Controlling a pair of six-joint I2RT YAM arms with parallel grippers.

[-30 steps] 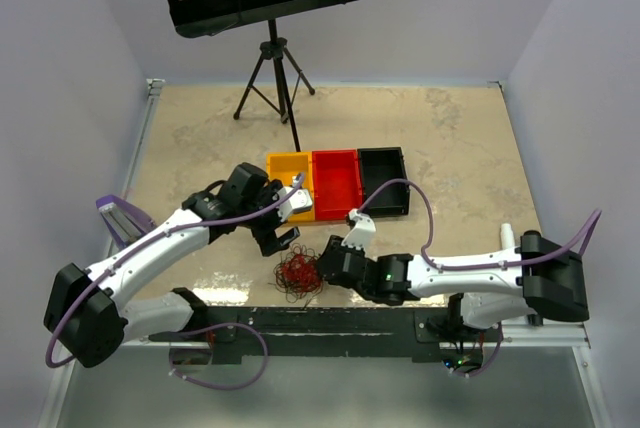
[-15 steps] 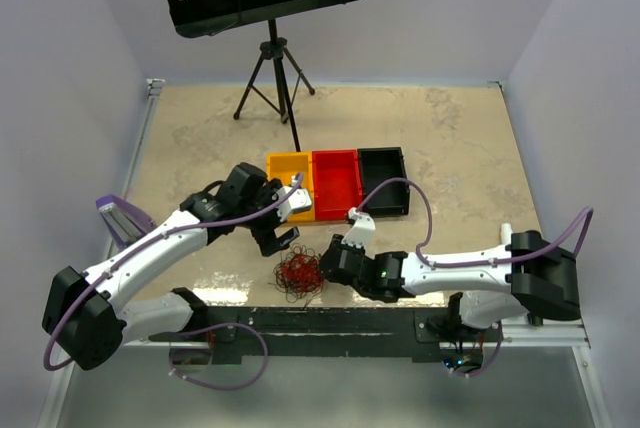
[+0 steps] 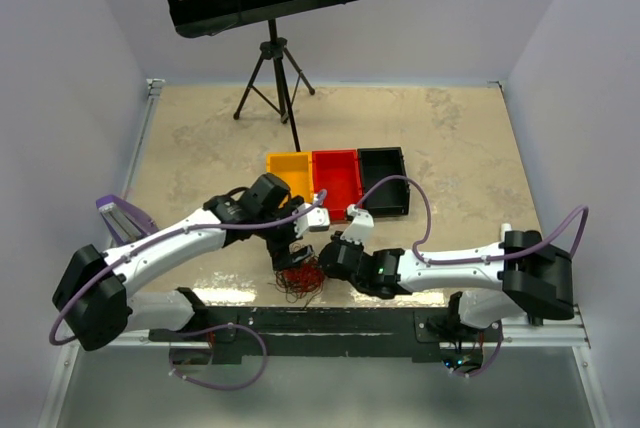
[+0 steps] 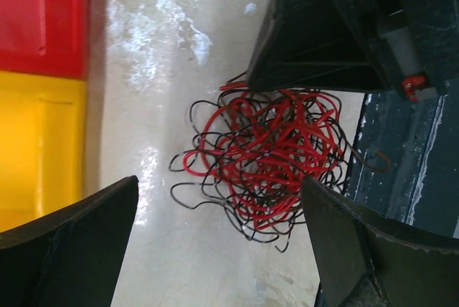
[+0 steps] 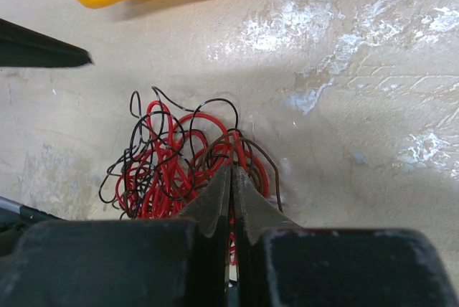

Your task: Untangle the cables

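The cables (image 3: 298,281) are one curly bunch of thin red and black wires near the table's front edge. In the left wrist view the cables (image 4: 269,156) lie just ahead of my left gripper (image 4: 220,181). It is open wide, its dark fingertips (image 4: 107,214) to either side of the bunch's near edge and clear of it. From above, the left gripper (image 3: 295,251) hovers over the bunch's far-left side. My right gripper (image 5: 231,172) is shut, its tips pressed into the right side of the cables (image 5: 172,163) with a thin dark-brown wire pinched between them. Seen from above, the right gripper (image 3: 325,260) is at the bunch's right edge.
A yellow bin (image 3: 288,170), a red bin (image 3: 336,180) and a black bin (image 3: 382,180) stand in a row just beyond the grippers. A music stand's tripod (image 3: 275,78) stands at the back. The dark front rail (image 4: 401,156) runs close beside the bunch.
My left arm has swung right and toward the front edge, bringing its open gripper over the bunch. The right gripper has closed onto the wires.
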